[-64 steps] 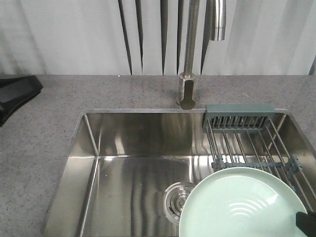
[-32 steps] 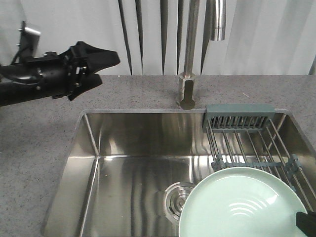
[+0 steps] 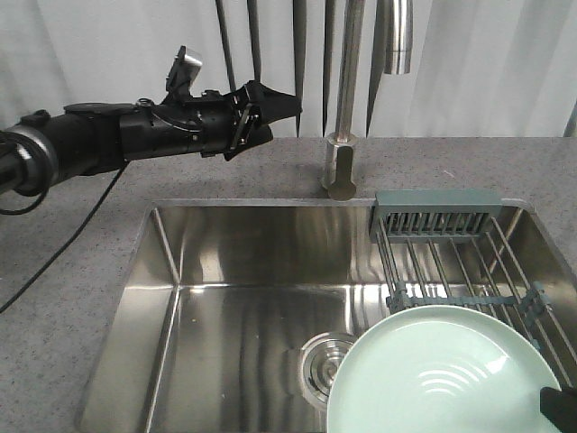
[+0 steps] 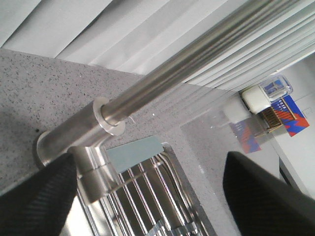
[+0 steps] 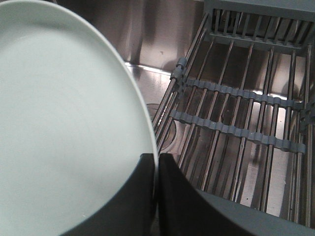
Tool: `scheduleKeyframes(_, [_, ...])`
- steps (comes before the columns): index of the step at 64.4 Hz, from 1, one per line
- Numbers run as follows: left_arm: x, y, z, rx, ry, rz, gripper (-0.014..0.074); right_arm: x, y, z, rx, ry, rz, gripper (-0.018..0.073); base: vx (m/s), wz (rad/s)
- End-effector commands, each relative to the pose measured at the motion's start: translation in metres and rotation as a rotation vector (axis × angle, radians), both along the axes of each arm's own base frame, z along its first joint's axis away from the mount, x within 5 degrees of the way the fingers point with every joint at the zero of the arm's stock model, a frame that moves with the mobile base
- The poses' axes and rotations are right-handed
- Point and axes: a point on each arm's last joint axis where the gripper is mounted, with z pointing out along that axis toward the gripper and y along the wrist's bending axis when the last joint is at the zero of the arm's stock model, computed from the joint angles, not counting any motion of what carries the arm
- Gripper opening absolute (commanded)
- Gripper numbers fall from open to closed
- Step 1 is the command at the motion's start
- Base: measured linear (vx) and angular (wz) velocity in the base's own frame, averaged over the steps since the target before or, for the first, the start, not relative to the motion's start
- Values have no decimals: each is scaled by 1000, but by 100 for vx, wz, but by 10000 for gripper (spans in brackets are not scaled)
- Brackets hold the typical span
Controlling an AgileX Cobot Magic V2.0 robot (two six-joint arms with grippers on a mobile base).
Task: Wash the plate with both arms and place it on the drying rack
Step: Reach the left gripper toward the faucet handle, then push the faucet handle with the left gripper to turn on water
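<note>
The pale mint-green plate [image 3: 442, 379] hangs tilted over the sink's right front, partly in front of the drying rack [image 3: 469, 262]. My right gripper [image 5: 156, 164] is shut on the plate [image 5: 64, 123] at its rim, one finger on each face; only its black tip [image 3: 561, 408] shows in the front view. My left gripper [image 3: 284, 113] reaches in from the left above the counter, just left of the faucet [image 3: 347, 90]. In the left wrist view its fingers [image 4: 34, 196] stand wide apart and open, holding nothing, with the faucet base [image 4: 88, 162] between them beyond the tips.
The steel sink [image 3: 225, 234] has a round drain [image 3: 325, 361] just left of the plate. The rack's slotted grey-green caddy [image 3: 435, 215] sits at the sink's back right corner. Speckled grey counter [image 3: 72, 262] surrounds the sink. The left arm's black cable [image 3: 54, 257] trails down.
My left arm has swung in from the far left and now reaches almost to the faucet. The plate and my right gripper have not moved.
</note>
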Motion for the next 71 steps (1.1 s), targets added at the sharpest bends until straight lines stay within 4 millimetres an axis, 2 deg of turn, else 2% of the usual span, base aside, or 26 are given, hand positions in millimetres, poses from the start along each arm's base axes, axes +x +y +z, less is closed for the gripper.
scheduleKeyframes(1, [3, -11, 38, -138, -70, -25, 571, 4, 0, 14, 31, -84, -13, -8, 0, 0])
scheduleKeyframes(11, [19, -25, 28, -181, -43, -60, 571, 4, 0, 14, 31, -84, -13, -8, 0, 0])
scheduleKeyframes(23, [26, -42, 23, -208, -42, -101, 571, 4, 0, 14, 31, -84, -13, -8, 0, 0])
scheduleKeyframes(43, [19, -70, 16, -204, -32, -142, 571, 4, 0, 14, 31, -84, -13, -8, 0, 0])
scheduleKeyframes(71, [13, -89, 18, -231, -32, -207, 571, 4, 0, 14, 31, -84, -13, -8, 0, 0])
